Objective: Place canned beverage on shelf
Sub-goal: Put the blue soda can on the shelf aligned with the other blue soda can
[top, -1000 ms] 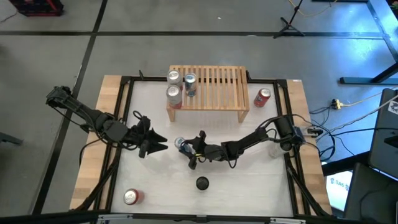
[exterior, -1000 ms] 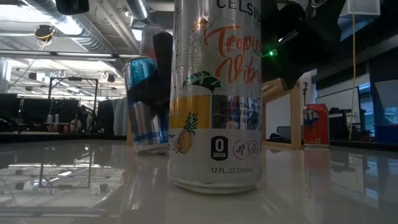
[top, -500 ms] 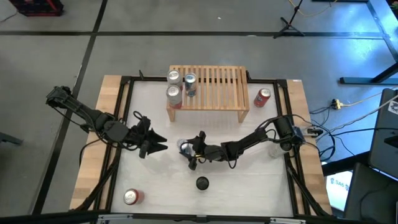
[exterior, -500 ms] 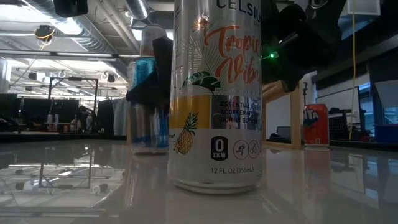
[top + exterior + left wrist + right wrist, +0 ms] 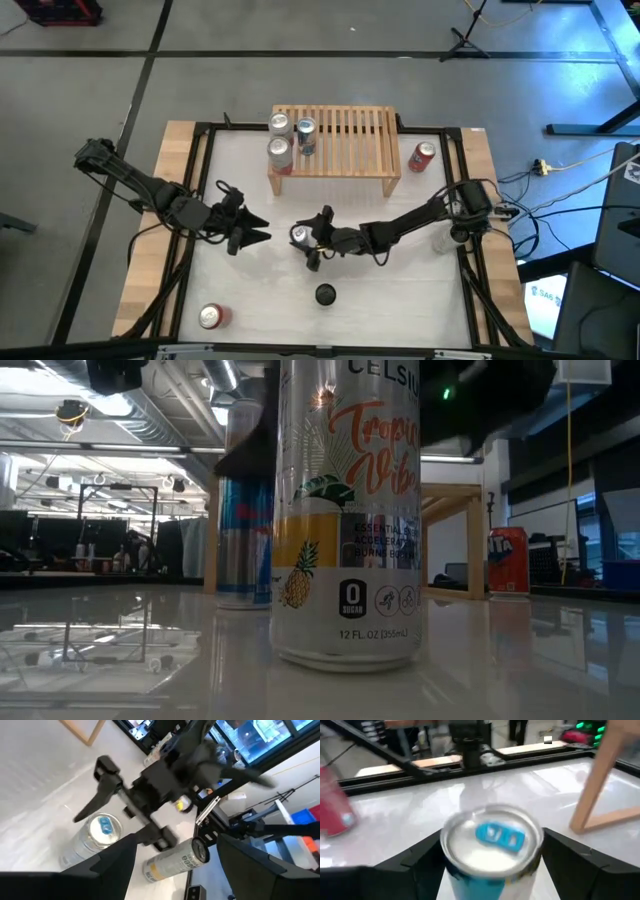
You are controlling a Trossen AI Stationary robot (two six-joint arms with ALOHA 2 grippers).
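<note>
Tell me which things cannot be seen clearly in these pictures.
- Blue-tab can: lower body cut off by the right wrist view's edge; label unreadable.
- Shelf: mostly hidden behind the Celsius can in the low view.
- Dark round object: too small in the high view to identify.

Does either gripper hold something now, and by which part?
Nothing is held. The right gripper stands open around the can top; the left gripper waits open.

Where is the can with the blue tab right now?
In the high view the blue-tab can stands mid-table, in front of the shelf, between the right tool's open fingers.
</note>
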